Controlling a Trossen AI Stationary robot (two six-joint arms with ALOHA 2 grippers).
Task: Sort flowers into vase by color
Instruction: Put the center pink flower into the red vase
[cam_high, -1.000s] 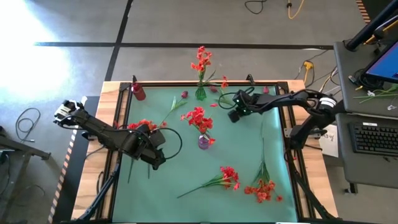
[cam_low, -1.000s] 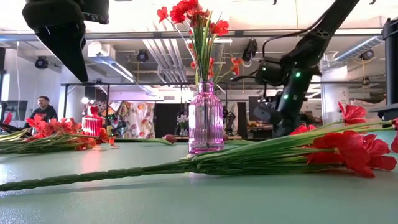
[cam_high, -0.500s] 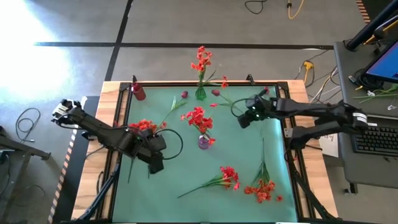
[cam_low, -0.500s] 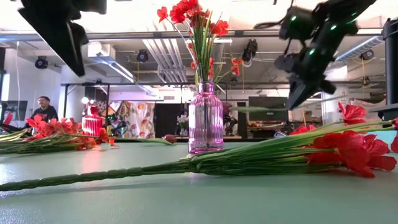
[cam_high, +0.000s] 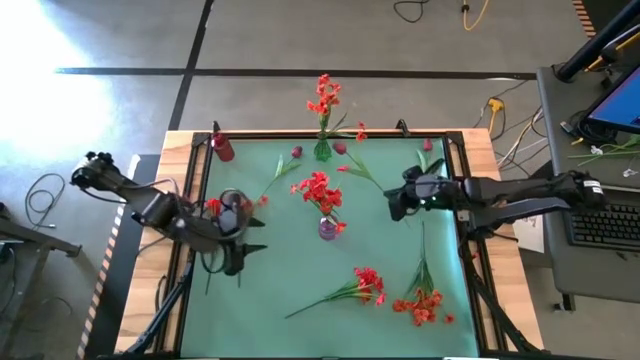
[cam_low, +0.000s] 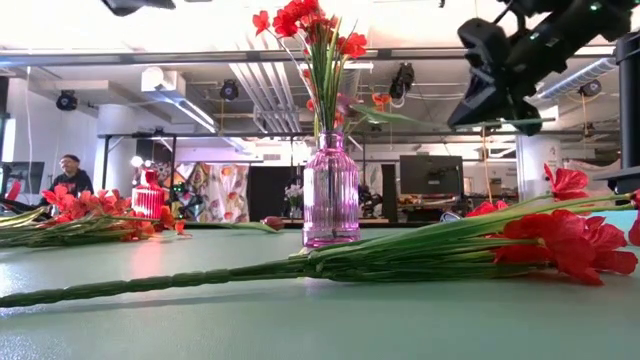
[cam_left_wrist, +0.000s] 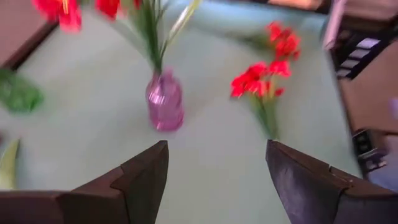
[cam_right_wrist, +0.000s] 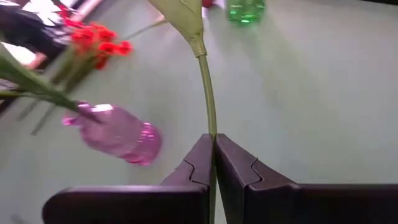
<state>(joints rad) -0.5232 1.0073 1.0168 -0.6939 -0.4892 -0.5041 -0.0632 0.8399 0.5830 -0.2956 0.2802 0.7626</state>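
1. The right hand (cam_right_wrist: 214, 162) is pinching a thin green flower stem (cam_right_wrist: 207, 87) between pressed-together fingers, lifted over the bench (cam_high: 300, 260); the stem runs out ahead of it toward the green vase (cam_high: 322, 150).
2. The left hand (cam_left_wrist: 214, 180) hangs spread and empty, with the purple vase (cam_left_wrist: 164, 102) just ahead and a loose red spray (cam_left_wrist: 264, 78) beyond it.
3. Risk: the grip is narrow and far from the bloom, so the long stem may swing, snag the purple vase's flowers (cam_high: 318, 190) or tip a vase.
4. The held flower's bloom is cut off in the right wrist view, so its colour is uncertain. Both wrist views are blurred.
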